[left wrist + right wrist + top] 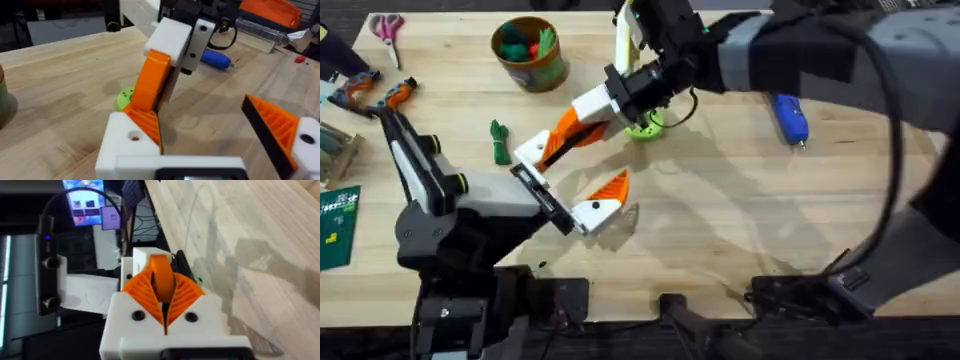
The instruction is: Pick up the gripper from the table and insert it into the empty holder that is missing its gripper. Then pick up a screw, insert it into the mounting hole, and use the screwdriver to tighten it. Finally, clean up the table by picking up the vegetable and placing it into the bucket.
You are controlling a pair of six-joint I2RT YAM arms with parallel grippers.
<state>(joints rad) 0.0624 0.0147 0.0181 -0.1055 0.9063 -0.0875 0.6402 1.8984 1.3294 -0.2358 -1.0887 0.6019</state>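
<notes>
Left gripper (582,195) jaws wide open, nothing clamped; each jaw's orange wedge-shaped plastic fingertip (150,82) seated against its plain white angular holder block (127,142). Right gripper (582,120) closed. Dark green knobbly toy vegetable (499,141) on wooden counter (720,220), round brown-gold bucket (529,53) behind, blue cylindrical screwdriver (791,118) far right.

Honestly nothing readable here. The green board (337,228) at the table's left edge has some pale marks on it – too small to make out. The bucket (530,55) has a dark band that might be a label, but no letters come through. The screen (84,201) behind the right arm glows with blurry windows – no legible words.
</notes>
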